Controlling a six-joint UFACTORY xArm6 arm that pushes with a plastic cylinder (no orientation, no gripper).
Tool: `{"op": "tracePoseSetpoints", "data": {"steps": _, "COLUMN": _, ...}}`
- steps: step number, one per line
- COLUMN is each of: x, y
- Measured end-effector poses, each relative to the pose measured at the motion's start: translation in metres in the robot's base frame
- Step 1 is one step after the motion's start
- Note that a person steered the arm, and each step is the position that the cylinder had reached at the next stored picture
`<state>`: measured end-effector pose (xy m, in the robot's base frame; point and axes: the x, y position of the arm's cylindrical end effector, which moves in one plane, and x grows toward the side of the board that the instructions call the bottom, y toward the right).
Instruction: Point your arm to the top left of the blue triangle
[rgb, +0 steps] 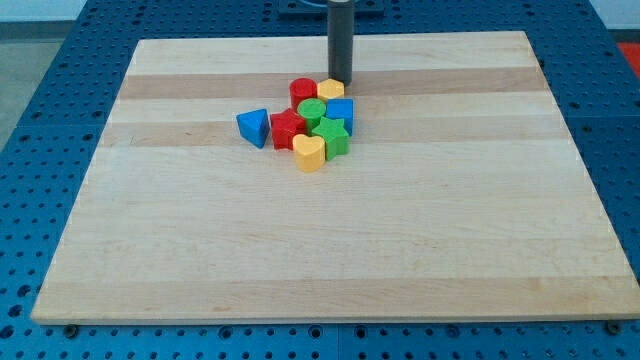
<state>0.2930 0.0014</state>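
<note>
Blue triangle (254, 126): upper-centre of wooden board (200, 250), on view's left edge of block cluster, just beside red star-like block (288, 128), gap between them too fine to judge. Top-left side open, so reachable w/o contact.

Rest of cluster, toward view's right: green cylinder (313, 110), red cylinder (303, 90), yellow block (331, 89), blue cube (340, 110), green star-like block (331, 134), yellow heart (310, 152).

My tip (340, 79): at cluster's top, touching or just behind yellow block, well apart from triangle. No claw fitted; rod only, nothing held.

Est. next: route along view's top of cluster, avoiding pushes.
</note>
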Motion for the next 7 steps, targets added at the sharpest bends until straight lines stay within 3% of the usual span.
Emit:
{"op": "tracePoseSetpoints", "data": {"steps": 2, "x": 0.021, "y": -0.005}}
{"op": "tracePoseSetpoints", "data": {"steps": 4, "x": 0.015, "y": -0.006}}
{"op": "tracePoseSetpoints", "data": {"steps": 7, "x": 0.001, "y": -0.073}}
